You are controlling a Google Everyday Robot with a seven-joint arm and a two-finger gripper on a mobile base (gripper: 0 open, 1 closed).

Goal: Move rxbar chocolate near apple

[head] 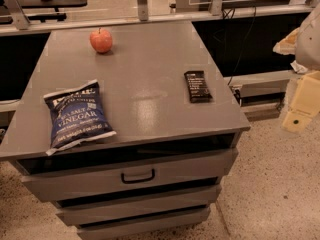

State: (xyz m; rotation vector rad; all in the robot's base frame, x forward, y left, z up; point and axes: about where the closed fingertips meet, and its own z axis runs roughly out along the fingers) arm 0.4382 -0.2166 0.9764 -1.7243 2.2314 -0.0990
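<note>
The rxbar chocolate (197, 86), a small flat black bar with pale lettering, lies on the right side of the grey cabinet top (150, 59). The apple (101, 40), round and red-orange with a short stem, stands at the far left-centre of the top, well apart from the bar. My gripper (300, 109) is a pale shape at the right edge of the view. It is off the cabinet, above the floor, to the right of the bar, and it holds nothing that I can see.
A large blue vinegar chip bag (77, 115) lies at the front left of the top. The cabinet has several drawers, the top one with a black handle (137, 176). A rail and dark openings run behind. Speckled floor lies to the right.
</note>
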